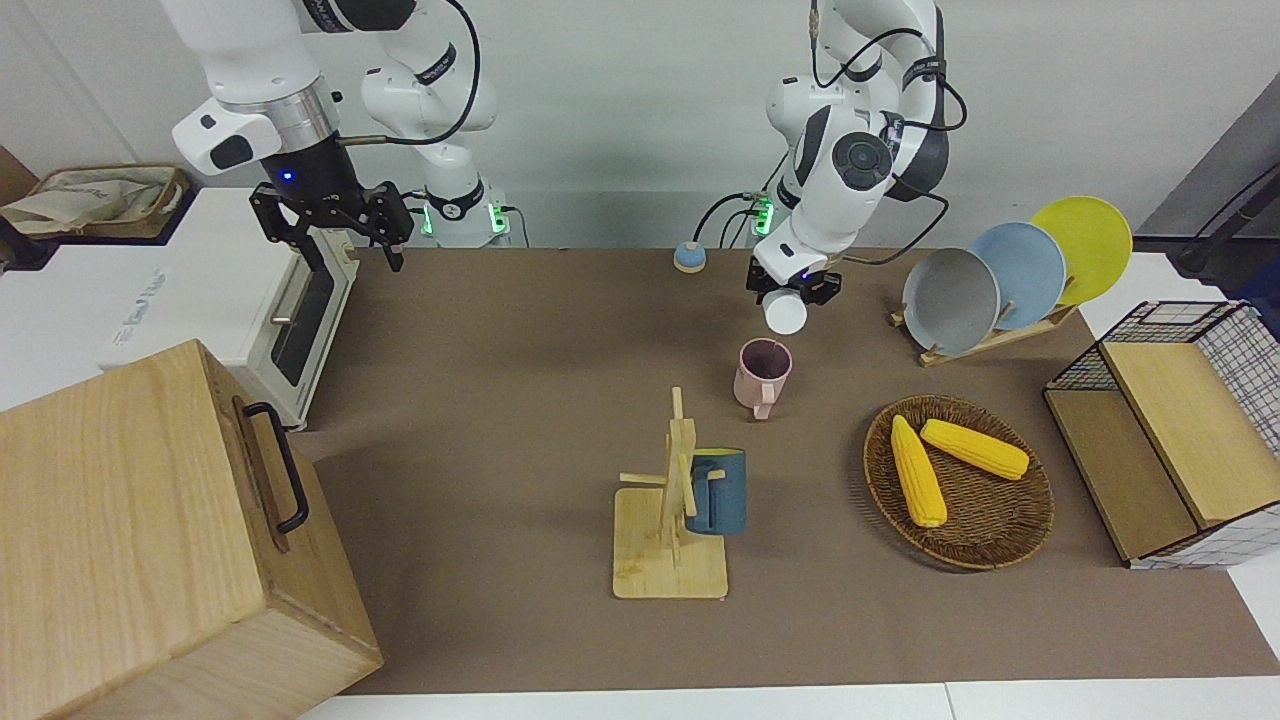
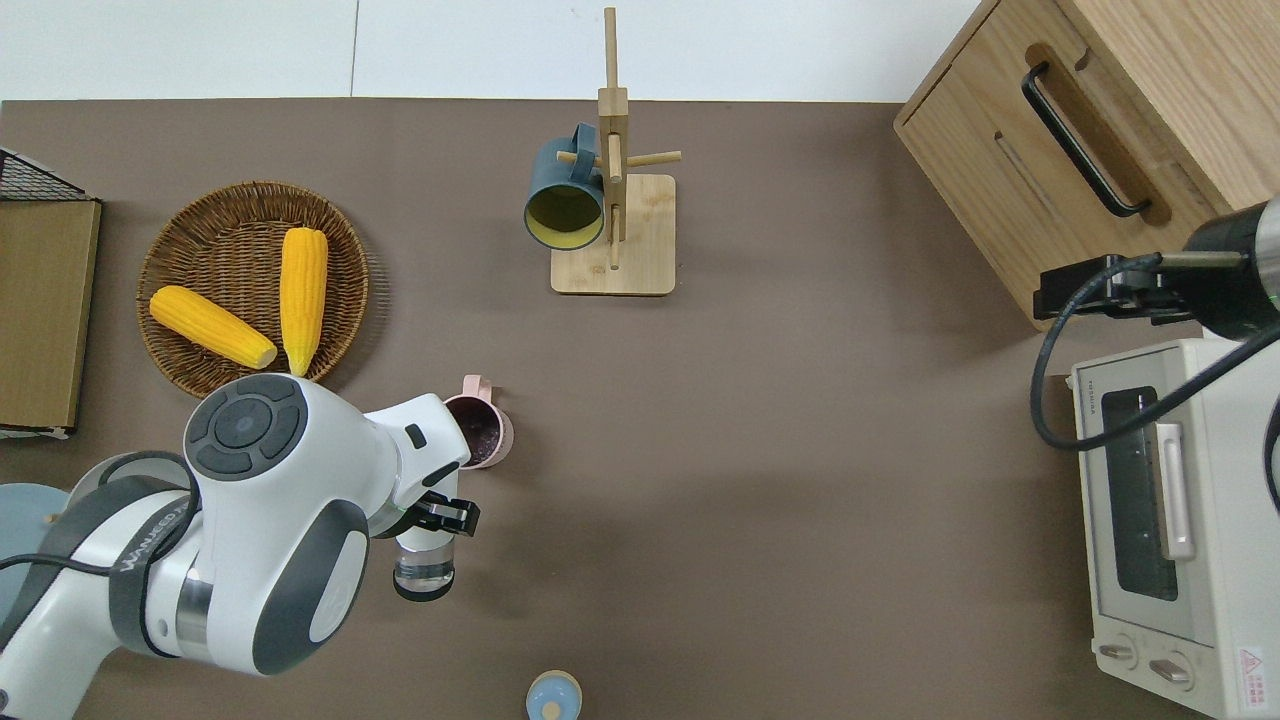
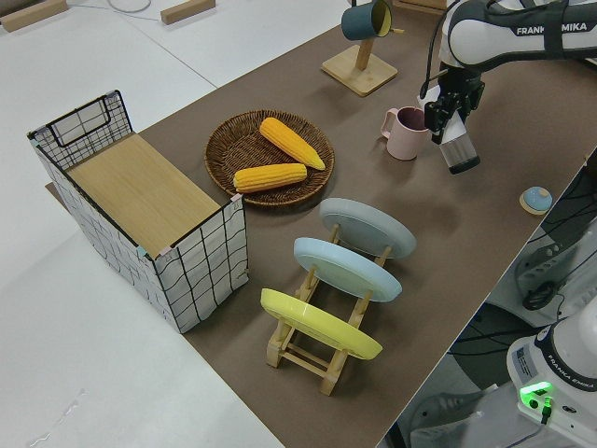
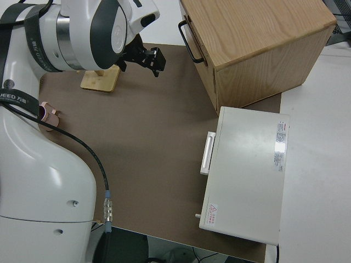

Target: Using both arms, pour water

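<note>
My left gripper is shut on a clear bottle. The bottle hangs tilted in the air over the brown mat, close to a pink mug. The mug stands upright on the mat with its handle pointing away from the robots. No stream of water shows. The right arm is parked, and its gripper is open and holds nothing.
A small blue cap lies near the robots. Farther out are a wooden mug tree with a blue mug and a wicker basket with corn. A plate rack, wire crate, toaster oven and wooden box stand at the ends.
</note>
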`<state>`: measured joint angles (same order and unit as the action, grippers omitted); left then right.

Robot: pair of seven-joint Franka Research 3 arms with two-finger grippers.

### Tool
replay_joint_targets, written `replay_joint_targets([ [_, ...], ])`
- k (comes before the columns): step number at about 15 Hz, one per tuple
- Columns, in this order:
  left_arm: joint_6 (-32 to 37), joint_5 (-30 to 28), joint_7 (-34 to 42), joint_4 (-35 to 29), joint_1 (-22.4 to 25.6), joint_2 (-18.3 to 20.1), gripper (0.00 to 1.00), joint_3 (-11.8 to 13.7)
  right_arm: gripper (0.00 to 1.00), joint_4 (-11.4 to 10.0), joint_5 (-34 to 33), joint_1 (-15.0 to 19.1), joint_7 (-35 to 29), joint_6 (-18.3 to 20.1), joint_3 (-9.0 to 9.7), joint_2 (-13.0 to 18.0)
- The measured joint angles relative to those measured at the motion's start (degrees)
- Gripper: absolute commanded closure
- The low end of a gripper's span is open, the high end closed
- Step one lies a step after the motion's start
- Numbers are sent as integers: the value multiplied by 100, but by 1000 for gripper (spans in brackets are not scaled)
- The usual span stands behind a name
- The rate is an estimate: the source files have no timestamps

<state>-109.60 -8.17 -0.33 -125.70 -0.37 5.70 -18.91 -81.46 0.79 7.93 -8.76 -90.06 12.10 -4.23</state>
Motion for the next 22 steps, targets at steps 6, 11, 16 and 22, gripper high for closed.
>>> replay_joint_targets([
  [6, 24, 0, -32, 54, 0, 18, 1000, -2, 7, 0, 0, 0, 0, 0, 0, 0],
  [11, 21, 0, -71, 132, -2, 45, 1000, -13, 7, 0, 0, 0, 0, 0, 0, 0],
  [16, -810, 39, -72, -214, -16, 247, 1000, -62, 7, 0, 0, 0, 0, 0, 0, 0],
  [22, -1352, 45, -72, -796, -20, 743, 1000, -82, 7, 0, 0, 0, 0, 0, 0, 0],
])
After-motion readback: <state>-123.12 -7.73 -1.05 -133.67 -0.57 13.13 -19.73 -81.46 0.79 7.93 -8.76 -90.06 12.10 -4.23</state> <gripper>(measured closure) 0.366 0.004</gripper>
